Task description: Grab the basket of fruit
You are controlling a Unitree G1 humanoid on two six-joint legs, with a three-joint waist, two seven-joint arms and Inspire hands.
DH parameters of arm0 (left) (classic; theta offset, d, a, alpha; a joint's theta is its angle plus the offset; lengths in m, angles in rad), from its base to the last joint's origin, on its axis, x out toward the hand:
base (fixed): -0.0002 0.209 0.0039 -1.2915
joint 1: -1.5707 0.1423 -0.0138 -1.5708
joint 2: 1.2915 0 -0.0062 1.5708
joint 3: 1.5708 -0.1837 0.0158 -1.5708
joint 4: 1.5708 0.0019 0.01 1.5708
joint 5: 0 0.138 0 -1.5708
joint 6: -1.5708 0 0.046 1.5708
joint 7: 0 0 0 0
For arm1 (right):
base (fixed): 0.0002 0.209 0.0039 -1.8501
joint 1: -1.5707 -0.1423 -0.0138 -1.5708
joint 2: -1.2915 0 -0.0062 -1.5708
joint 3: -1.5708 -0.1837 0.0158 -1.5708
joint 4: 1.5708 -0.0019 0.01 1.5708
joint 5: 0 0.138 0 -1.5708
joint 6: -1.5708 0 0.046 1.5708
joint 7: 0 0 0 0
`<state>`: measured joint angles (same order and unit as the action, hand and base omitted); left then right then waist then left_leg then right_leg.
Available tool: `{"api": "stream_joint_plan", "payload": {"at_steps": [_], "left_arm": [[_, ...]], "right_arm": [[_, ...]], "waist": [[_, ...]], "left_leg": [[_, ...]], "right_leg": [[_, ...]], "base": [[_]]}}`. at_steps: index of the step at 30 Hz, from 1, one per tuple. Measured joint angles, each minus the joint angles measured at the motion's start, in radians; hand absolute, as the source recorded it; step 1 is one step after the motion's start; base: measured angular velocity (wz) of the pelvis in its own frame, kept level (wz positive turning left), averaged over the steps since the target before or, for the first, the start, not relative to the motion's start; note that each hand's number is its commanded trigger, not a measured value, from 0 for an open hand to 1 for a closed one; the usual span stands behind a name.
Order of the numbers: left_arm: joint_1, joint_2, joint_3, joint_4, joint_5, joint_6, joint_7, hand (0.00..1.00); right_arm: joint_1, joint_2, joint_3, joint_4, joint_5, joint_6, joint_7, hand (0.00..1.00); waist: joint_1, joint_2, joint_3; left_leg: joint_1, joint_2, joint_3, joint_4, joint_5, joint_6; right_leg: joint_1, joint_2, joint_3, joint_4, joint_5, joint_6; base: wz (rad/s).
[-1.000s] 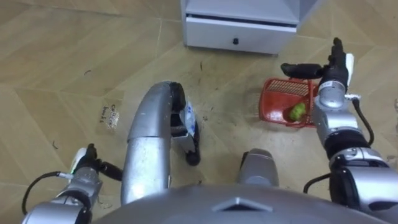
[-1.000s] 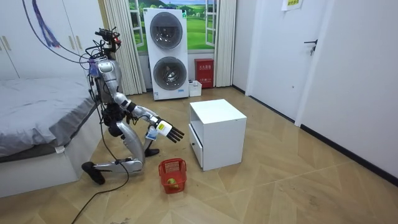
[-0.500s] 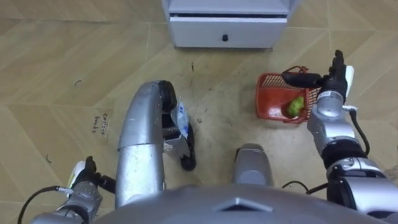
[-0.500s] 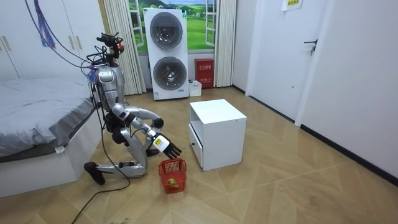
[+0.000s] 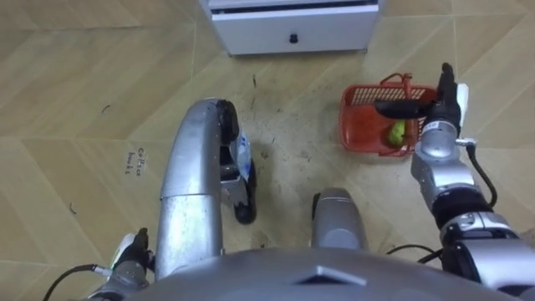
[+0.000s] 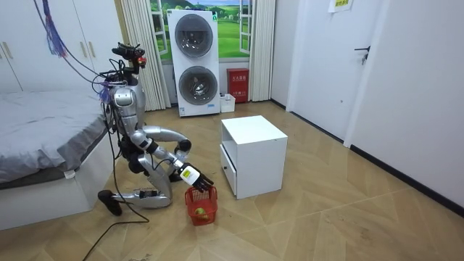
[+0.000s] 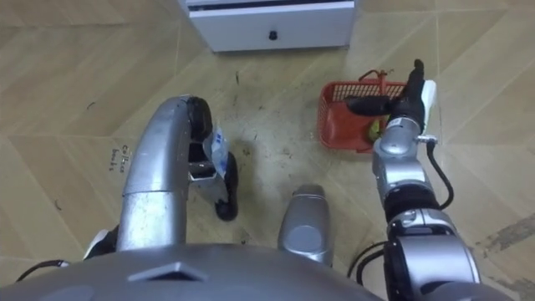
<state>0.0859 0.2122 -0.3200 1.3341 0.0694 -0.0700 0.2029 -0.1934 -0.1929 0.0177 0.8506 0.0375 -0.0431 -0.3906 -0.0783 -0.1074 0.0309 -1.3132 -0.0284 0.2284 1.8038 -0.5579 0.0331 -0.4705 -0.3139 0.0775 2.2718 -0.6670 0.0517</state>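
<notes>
Reach step imo, nothing gripped yet. The white cabinet (image 6: 252, 156) sits well ahead of the fingers, and the red fruit basket (image 5: 358, 125) is on the floor right under them. The right hand (image 5: 439, 104) hovers there, fingers straight, thumb out. The left hand (image 5: 132, 253) is idle. Next it should drop and curl round the handle (image 5: 399, 81), above the green fruit (image 5: 395, 131)

Home: bed (image 6: 43, 134), stacked washers (image 6: 194, 61)
</notes>
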Motion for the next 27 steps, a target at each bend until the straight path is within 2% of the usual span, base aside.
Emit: {"api": "stream_joint_plan", "payload": {"at_steps": [5, 12, 15, 22, 27], "left_arm": [[-0.003, 0.000, -0.011, -0.008, -0.001, 0.001, 0.000, 0.00], [-0.006, 0.001, -0.038, -0.006, -0.003, 0.002, -0.029, 0.00], [-0.005, 0.002, -0.042, -0.006, -0.043, 0.001, -0.040, 0.00], [-0.011, 0.005, -0.046, -0.006, -0.070, 0.007, -0.062, 0.00], [-0.024, 0.009, -0.045, -0.005, -0.078, 0.026, -0.091, 0.00]], "right_arm": [[0.000, -0.005, 0.000, 0.002, 0.001, 0.000, -0.013, 0.00], [-0.014, -0.008, 0.001, 0.006, 0.002, 0.000, -0.012, 0.00], [-0.025, -0.013, 0.006, 0.009, 0.022, 0.000, -0.006, 0.00], [-0.067, -0.054, 0.035, 0.144, 0.060, -0.004, 0.048, 0.00], [-0.080, -0.070, 0.039, 0.205, 0.122, 0.000, 0.088, 0.00]], "waist": [[0.001, 0.012, 0.0041], [0.004, 0.024, 0.0049], [0.010, 0.027, 0.0030], [0.056, 0.031, 0.0042], [0.061, 0.031, 0.0048]], "left_leg": [[-0.001, -0.001, 0.000, -0.009, 0.004, -0.008], [-0.023, 0.002, 0.005, -0.023, 0.015, -0.026], [-0.031, 0.000, 0.006, -0.026, 0.018, -0.029], [-0.033, 0.000, 0.004, -0.027, 0.019, -0.030], [-0.039, -0.003, 0.005, -0.027, 0.022, -0.027]], "right_leg": [[-0.007, 0.000, 0.002, 0.000, 0.000, 0.000], [-0.041, 0.000, 0.014, 0.012, -0.002, 0.003], [-0.051, -0.002, 0.013, 0.014, -0.002, 0.003], [-0.051, -0.001, 0.007, 0.013, -0.002, 0.003], [-0.052, -0.004, 0.002, 0.013, -0.002, 0.004]], "base": [[0.00], [0.00], [0.03], [0.00], [0.01]]}}
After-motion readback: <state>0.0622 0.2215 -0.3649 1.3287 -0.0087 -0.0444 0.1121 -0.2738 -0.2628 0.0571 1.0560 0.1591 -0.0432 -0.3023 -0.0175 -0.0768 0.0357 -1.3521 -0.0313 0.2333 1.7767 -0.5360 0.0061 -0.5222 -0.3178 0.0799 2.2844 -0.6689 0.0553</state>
